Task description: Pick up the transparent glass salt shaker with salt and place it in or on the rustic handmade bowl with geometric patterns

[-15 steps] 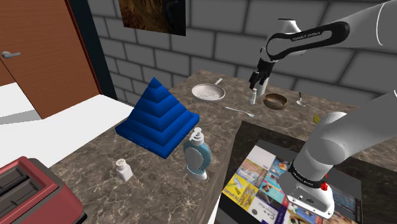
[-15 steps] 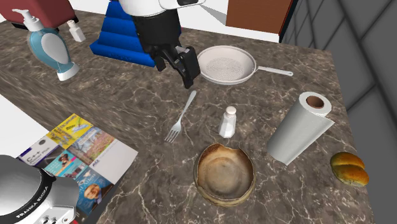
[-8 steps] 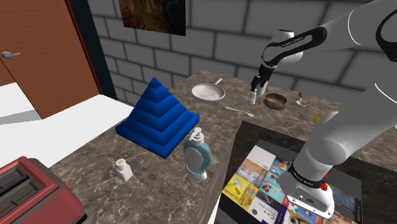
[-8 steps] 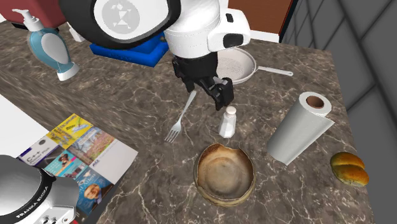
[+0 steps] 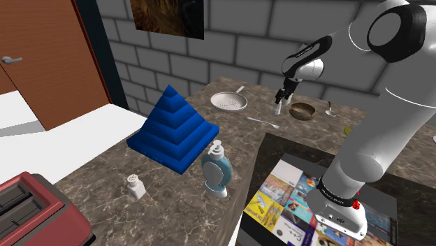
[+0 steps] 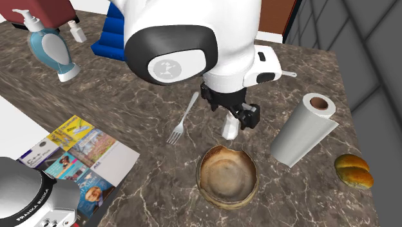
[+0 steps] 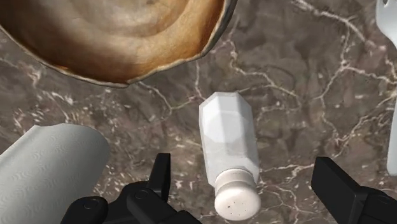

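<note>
Brown veined stone forms the counter point(image 5: 175, 196). The shaker point(image 7: 229, 153) stands upright on it, pale-bodied with a rounded cap, just beside the bowl point(image 7: 114, 38) and not touching it.

Wrist view: the gripper point(image 7: 245, 170) is directly above the shaker. Jaws are spread, one finger on each side of the cap, with clear stone between each finger and the shaker, so nothing is gripped. The bowl's tan, banded inside lies beyond the shaker. A paper roll point(image 7: 51, 168) stands beside one finger and a fork point(image 7: 385, 9) is at the opposite side.

Second exterior view: the arm's white wrist covers the shaker's top. The shaker's lower body point(image 6: 229, 129) shows under the gripper point(image 6: 233, 115). The bowl point(image 6: 227, 175) sits nearer than the shaker, the fork point(image 6: 183, 119) to that view's left, and the roll point(image 6: 303, 129) stands upright to the right. A bread roll point(image 6: 354, 171) is at the right edge. Magazines point(image 6: 77, 151) lie on a lower surface at the near left.

Shoulder view: the gripper point(image 5: 281, 98) hangs over the shaker point(image 5: 277, 109) at the far end of the counter, with the bowl point(image 5: 302, 110) to that view's right and a pan point(image 5: 229, 101) to the left. Nearer stand a blue stepped pyramid point(image 5: 173, 129), a soap dispenser point(image 5: 218, 171), a second small shaker point(image 5: 133, 185) and a red toaster point(image 5: 28, 210).
</note>
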Tool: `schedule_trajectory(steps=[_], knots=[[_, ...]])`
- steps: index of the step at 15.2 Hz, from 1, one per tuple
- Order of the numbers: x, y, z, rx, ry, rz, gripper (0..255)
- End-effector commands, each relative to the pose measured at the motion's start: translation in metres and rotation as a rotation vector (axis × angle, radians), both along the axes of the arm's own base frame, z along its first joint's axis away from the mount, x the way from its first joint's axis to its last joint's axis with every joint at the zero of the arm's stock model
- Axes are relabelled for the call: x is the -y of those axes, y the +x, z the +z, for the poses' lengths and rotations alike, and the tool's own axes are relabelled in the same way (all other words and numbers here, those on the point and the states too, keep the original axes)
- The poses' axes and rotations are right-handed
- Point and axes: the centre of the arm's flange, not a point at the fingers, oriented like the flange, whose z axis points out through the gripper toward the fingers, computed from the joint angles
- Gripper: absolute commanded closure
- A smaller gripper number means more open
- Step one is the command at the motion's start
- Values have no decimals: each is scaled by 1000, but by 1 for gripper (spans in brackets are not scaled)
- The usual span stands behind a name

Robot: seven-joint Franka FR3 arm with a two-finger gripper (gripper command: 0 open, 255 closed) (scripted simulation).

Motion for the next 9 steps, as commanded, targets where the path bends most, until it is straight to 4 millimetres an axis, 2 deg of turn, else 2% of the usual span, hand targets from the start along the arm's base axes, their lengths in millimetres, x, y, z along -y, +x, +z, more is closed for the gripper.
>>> schedule_trajectory(steps=[1, 4, 9], knots=[[2, 2, -10, 1, -1, 0, 0], [3, 6, -29, 1, -1, 0, 0], [3, 6, -29, 1, -1, 0, 0]])
